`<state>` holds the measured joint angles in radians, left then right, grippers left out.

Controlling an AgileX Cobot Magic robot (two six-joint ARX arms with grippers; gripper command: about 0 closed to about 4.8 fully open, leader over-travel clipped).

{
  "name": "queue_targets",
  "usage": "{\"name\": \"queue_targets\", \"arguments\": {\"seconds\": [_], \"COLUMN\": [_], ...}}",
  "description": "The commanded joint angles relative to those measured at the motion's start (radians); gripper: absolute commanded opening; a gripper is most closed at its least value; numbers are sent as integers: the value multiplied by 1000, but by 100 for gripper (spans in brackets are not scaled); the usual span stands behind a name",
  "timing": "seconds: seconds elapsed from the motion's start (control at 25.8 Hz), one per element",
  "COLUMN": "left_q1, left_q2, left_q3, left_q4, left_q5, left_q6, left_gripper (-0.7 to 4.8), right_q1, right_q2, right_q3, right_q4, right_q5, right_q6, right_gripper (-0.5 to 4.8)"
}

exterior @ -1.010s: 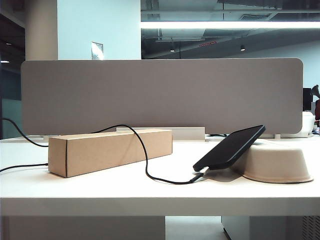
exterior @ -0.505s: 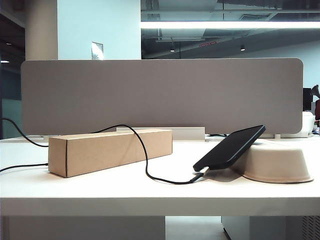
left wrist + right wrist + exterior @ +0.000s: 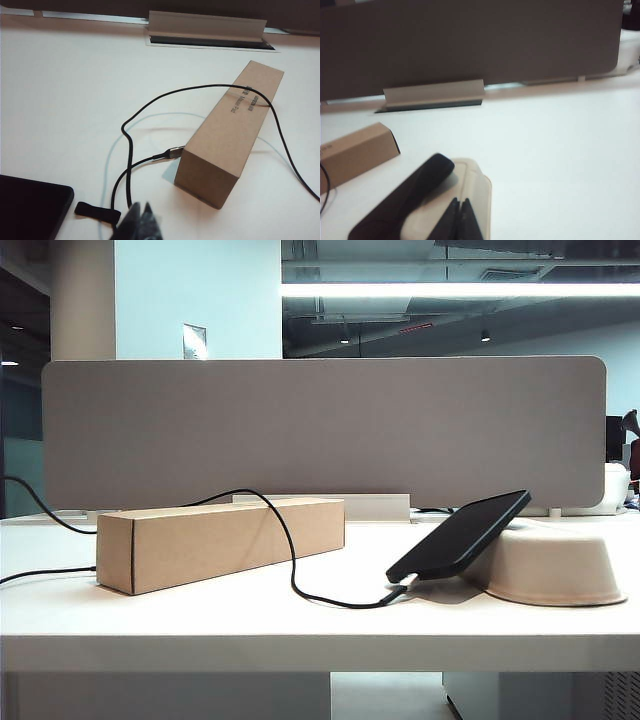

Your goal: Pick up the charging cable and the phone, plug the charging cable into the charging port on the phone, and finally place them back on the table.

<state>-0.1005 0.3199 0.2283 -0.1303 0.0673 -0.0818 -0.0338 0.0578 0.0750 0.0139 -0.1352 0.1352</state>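
The black phone (image 3: pixel 460 535) leans tilted, its upper end on the rim of a beige bowl (image 3: pixel 560 565) and its lower end near the table (image 3: pixel 200 620). The black charging cable (image 3: pixel 290 550) drapes over a cardboard box (image 3: pixel 220 540), and its silver plug (image 3: pixel 405 586) meets the phone's lower short edge. The charging port itself is hidden there. No arm shows in the exterior view. My left gripper (image 3: pixel 140 209) is shut and empty, hovering above the cable (image 3: pixel 127 145) near the box (image 3: pixel 235 135). My right gripper (image 3: pixel 460 204) is shut and empty over the bowl (image 3: pixel 480 185), beside the phone (image 3: pixel 405 197).
A grey partition panel (image 3: pixel 320 430) closes off the back of the table. In the left wrist view a flat black object (image 3: pixel 30 205) lies near the gripper, and a cable connector (image 3: pixel 172 152) rests against the box end. The box (image 3: pixel 355 155) also shows in the right wrist view.
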Motion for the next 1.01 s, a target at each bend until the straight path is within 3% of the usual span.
{"name": "queue_targets", "arguments": {"seconds": [0.04,0.62,1.01], "left_q1": [2,2,2], "left_q2": [0,0,0], "left_q3": [3,3,3], "left_q4": [12,12,12], "left_q5": [0,0,0], "left_q6": [-1,-1,-1], "left_gripper": [-6,-6,-6], "right_q1": [2,4,8], "right_q2": [-30,-58,-58], "right_q3": [-45,-75,-75], "right_q4": [71,-98,-108], "right_q5": [-2,15,87], "right_q6": [-5,-117,-115], "right_gripper": [-5,-5,-5]}}
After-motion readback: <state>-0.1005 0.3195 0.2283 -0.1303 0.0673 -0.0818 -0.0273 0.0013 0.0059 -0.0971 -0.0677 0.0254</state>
